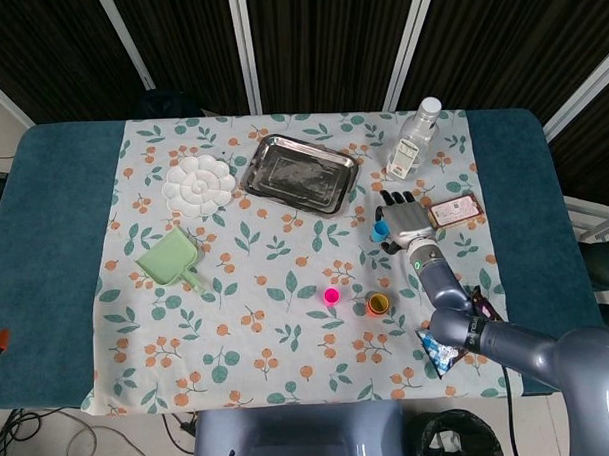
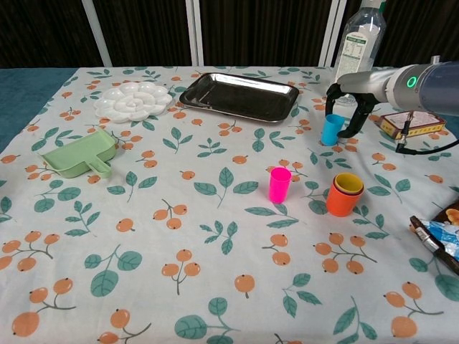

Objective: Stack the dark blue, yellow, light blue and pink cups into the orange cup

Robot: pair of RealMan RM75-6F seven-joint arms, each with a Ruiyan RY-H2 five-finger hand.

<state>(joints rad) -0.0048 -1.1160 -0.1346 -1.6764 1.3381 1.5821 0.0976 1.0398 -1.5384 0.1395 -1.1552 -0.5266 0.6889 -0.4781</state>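
Light blue cup (image 2: 332,130): standing upright near the bottle (image 2: 360,44), being bracketed by the right hand (image 2: 349,104), fingers curled around it from above; whether it is being gripped cannot be told; orange cup (image 2: 344,195) standing nearer the robot.

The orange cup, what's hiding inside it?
A yellow cup sits nested inside the orange cup. Whether the dark blue cup lies deeper inside cannot be seen; the yellow one covers it.

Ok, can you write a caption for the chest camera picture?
Right hand curls its fingers around the light blue cup, with the pink cup and orange cup waiting nearby.
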